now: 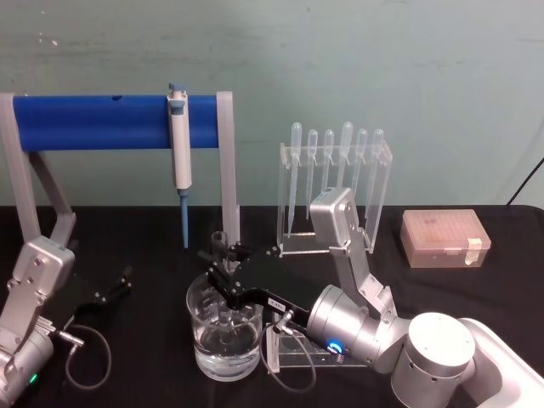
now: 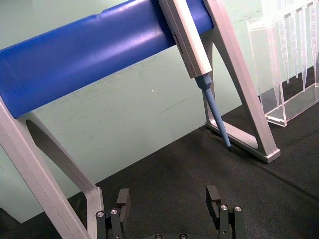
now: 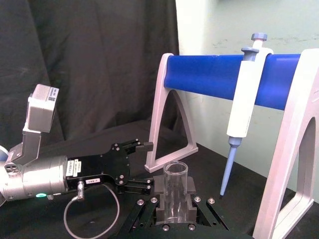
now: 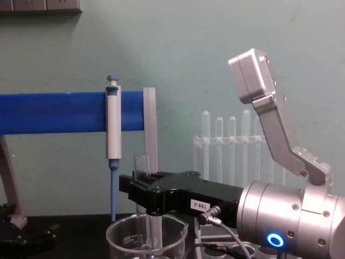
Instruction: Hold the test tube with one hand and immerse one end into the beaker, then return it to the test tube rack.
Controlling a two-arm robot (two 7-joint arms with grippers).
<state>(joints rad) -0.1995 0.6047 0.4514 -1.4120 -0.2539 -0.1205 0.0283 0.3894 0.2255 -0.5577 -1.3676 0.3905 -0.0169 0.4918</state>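
**One tube held upright in the beaker**

One clear test tube [image 1: 219,244] stands upright with its open rim uppermost and its lower end down inside the beaker [image 1: 201,330], below the glass rim. Whether the tip meets the water cannot be told. The right gripper [image 1: 219,276] is clamped on the tube's upper part, just above the beaker. In the chest view its black body carries a small white label [image 4: 198,204] reading "188-2". The beaker's white printed markings [image 4: 129,238] are too faint to read.

Just beside the beaker, under the right arm, lies a clear plastic rack [image 1: 277,350].

The left gripper [image 1: 119,285] sits low over the black table [image 1: 153,246] to the left, fingers spread with nothing between them. Its label [image 3: 93,181] looks like "188-1".

Behind, a blue-and-white micropipette [image 1: 179,144] hangs on a blue bar [image 1: 85,121].
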